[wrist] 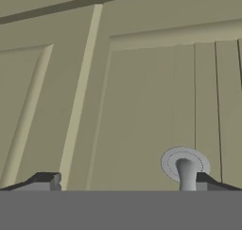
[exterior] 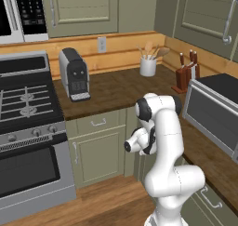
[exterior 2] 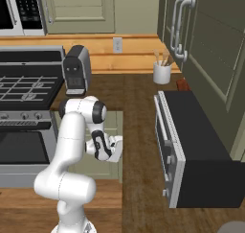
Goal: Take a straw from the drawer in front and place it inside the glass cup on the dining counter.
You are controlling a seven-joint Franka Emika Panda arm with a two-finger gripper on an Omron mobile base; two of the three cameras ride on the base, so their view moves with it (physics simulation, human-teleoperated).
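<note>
My gripper (wrist: 126,182) is open, its two dark fingertips (wrist: 46,181) standing wide apart with a silver handle between them. It faces a pale green panelled cabinet front (wrist: 151,96) at close range, and a silver handle's round mount (wrist: 185,163) sits just by the right fingertip. The arm's hand (exterior: 134,144) hangs low in front of the corner cabinets. A shut drawer (exterior: 98,122) with a small silver bar handle lies under the worktop, left of the arm. The straw, the glass cup and the dining counter are out of view.
A stove (exterior: 28,127) stands at the left. On the brown worktop are a coffee machine (exterior: 74,74), a white utensil crock (exterior: 148,66), a knife block (exterior: 186,74) and a dark countertop oven (exterior: 214,113). Wood floor (exterior: 102,202) lies open before the cabinets.
</note>
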